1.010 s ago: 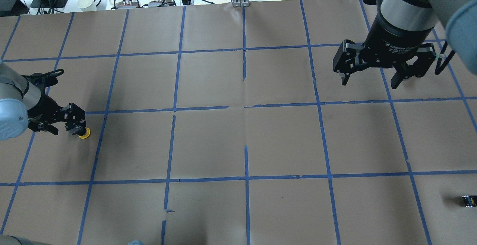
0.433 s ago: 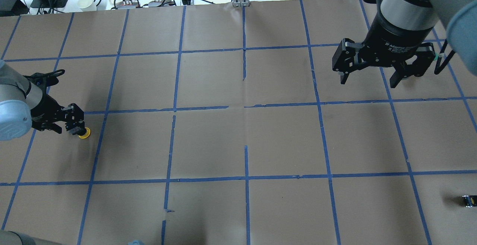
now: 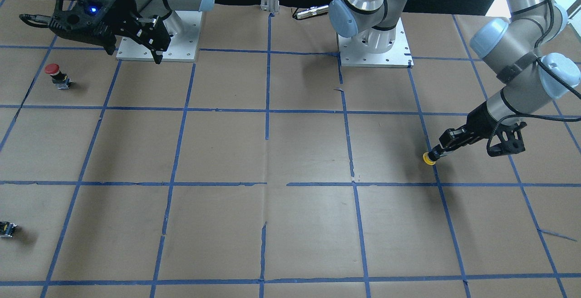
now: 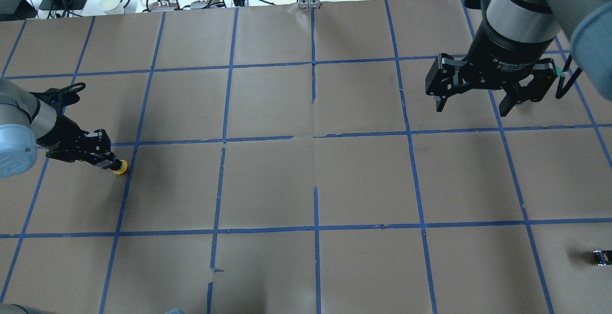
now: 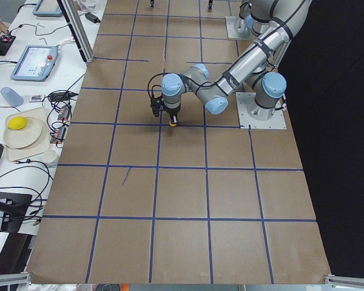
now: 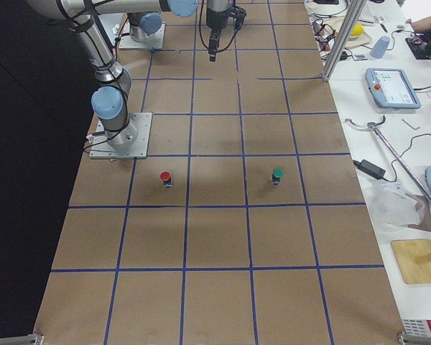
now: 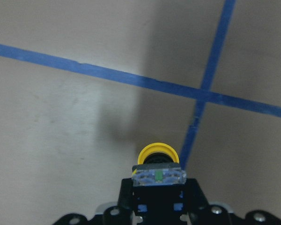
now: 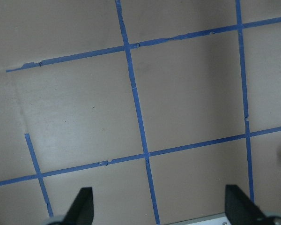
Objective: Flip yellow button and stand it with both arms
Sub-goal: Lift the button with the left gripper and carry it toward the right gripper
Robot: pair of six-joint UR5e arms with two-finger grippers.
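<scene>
Against a second ago, the left gripper (image 4: 111,163) has closed its fingers. Its fingers, splayed in the overhead view then, now look slim and close together. It has carried the yellow button (image 4: 122,167) a little toward the table's middle, up to a blue tape line. It is clamped on the button's black body, and the wrist view shows the cap (image 7: 158,153) pointing away from the gripper and down toward the paper. I cannot tell for certain whether the cap touches the paper. The button is near the table's left end, about midway between the robot's edge and the far edge. I judge the flip to have begun, but the button is not standing. The right gripper (image 4: 472,110) has barely drifted and hangs high over the right half with its jaws spread wide and empty, well apart from the button, so any two-arm step lies ahead. The tabletop (image 4: 363,180) is brown paper gridded with blue tape, torn in places. Toward the right end lie a red-capped button (image 3: 53,69) and a green-capped button (image 6: 277,175). Beyond the far edge is a white bench (image 5: 24,157) with cables, a tray and tablets.
</scene>
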